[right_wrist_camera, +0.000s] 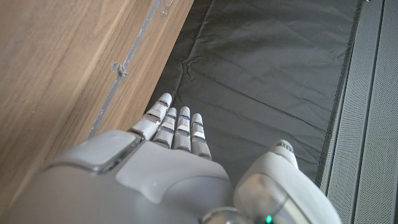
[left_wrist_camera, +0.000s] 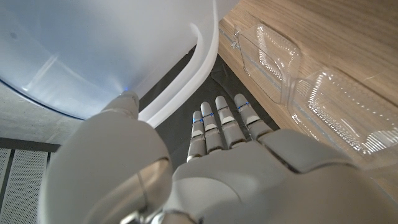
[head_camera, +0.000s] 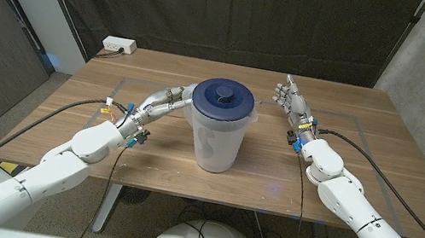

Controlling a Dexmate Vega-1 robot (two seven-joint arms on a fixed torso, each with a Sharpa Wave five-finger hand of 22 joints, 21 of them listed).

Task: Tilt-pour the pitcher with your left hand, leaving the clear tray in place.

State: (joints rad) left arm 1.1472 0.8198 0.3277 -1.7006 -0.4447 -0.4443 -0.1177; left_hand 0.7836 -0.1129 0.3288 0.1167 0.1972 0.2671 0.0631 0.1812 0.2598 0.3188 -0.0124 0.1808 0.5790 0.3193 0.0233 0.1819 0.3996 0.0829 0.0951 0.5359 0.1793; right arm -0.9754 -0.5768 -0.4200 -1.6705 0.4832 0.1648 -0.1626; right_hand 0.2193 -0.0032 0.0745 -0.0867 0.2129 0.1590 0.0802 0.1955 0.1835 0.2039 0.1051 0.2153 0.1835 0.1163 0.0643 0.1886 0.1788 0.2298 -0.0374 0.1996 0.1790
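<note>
A translucent white pitcher [head_camera: 217, 137] with a dark blue lid [head_camera: 224, 97] stands upright at the middle of the wooden table [head_camera: 362, 153]. My left hand [head_camera: 169, 100] reaches in at the pitcher's left side. In the left wrist view its fingers [left_wrist_camera: 221, 124] are stretched out straight past the white handle [left_wrist_camera: 206, 59], and the thumb [left_wrist_camera: 121, 109] lies close to the pitcher's wall [left_wrist_camera: 93, 43]. The handle runs between thumb and fingers, which are not closed on it. A clear plastic tray [left_wrist_camera: 298, 68] lies on the table beyond the fingers. My right hand [head_camera: 292, 105] is raised to the pitcher's right, fingers apart, holding nothing.
A white power strip [head_camera: 118, 45] sits at the table's back left corner. Thin tape lines [head_camera: 128, 81] mark a rectangle on the tabletop. A black curtain [head_camera: 239, 11] hangs behind the table.
</note>
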